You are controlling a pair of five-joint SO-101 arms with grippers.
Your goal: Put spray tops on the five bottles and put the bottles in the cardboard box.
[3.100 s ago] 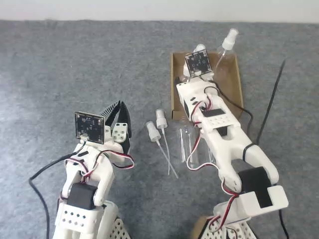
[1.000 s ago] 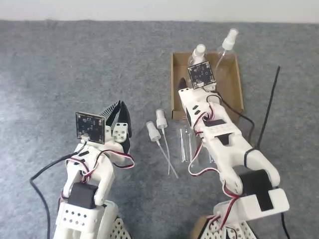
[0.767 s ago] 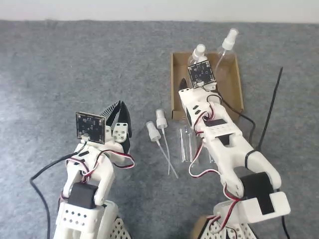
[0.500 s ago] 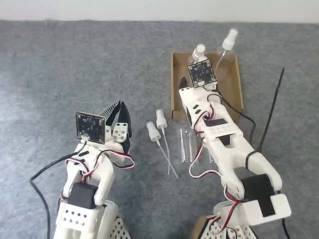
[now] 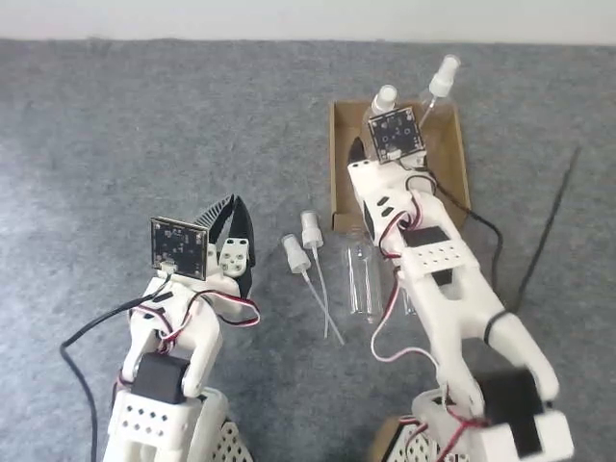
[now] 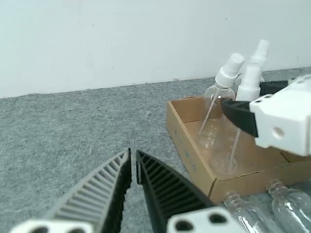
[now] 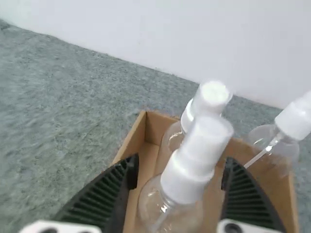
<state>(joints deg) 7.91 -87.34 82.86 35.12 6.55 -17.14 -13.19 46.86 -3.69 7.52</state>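
The cardboard box (image 5: 337, 164) lies at the back right with three capped bottles standing in it (image 6: 229, 73) (image 6: 250, 85) (image 6: 261, 48). My right gripper (image 7: 179, 167) hangs over the box, open, its jaws standing wide on either side of the nearest capped bottle (image 7: 194, 155). Two bottles without tops (image 5: 364, 279) (image 6: 291, 204) lie on the carpet in front of the box, one partly under the right arm. Two loose spray tops (image 5: 295, 253) (image 5: 311, 231) lie left of them. My left gripper (image 5: 229, 207) (image 6: 133, 154) is shut and holds nothing, left of the spray tops.
Grey carpet (image 5: 144, 115) covers the table, with free room at the left and back. A thin black cable (image 5: 544, 231) runs along the right of the box. A white wall (image 6: 146, 39) stands behind.
The right arm has stretched a little farther over the box and its rear has swung right. The black cable shifted right. The left arm has not moved.
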